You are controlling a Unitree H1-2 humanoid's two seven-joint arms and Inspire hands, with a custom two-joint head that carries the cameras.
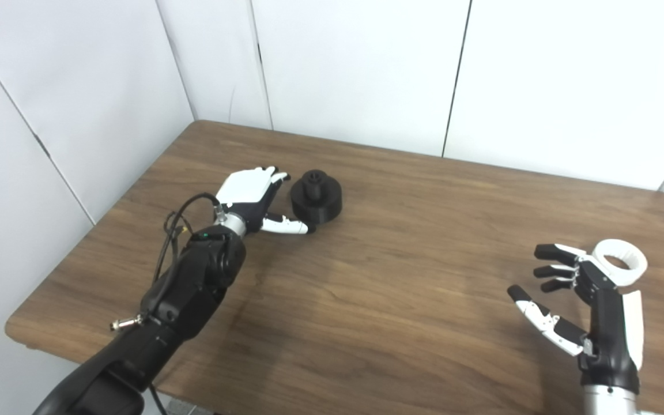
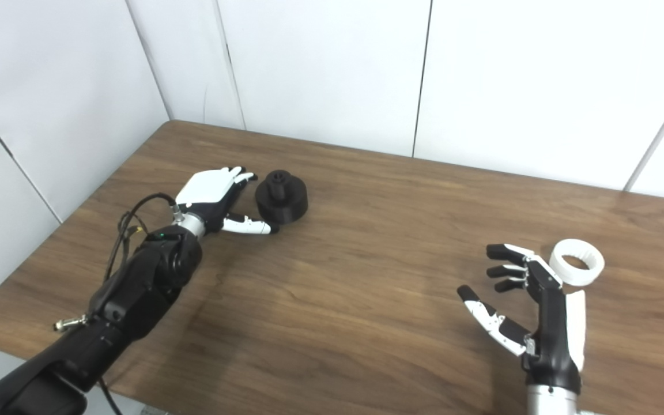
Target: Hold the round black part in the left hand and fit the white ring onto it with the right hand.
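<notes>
The round black part [image 1: 316, 196] rests on the table at centre left, a small hub sticking up from its top. My left hand [image 1: 254, 199] lies open just left of it, fingers spread beside its rim and thumb reaching under its near side; I cannot tell if they touch. The white ring [image 2: 577, 262] lies flat on the table at the right. My right hand [image 2: 525, 302] hovers open, palm facing left, with the ring just behind it and nothing in its grasp.
The brown wooden table [image 1: 401, 276] fills the view, its left corner and front edge near my left arm. White wall panels [image 1: 355, 63] stand behind it. A black cable [image 1: 173, 222] loops off the left wrist.
</notes>
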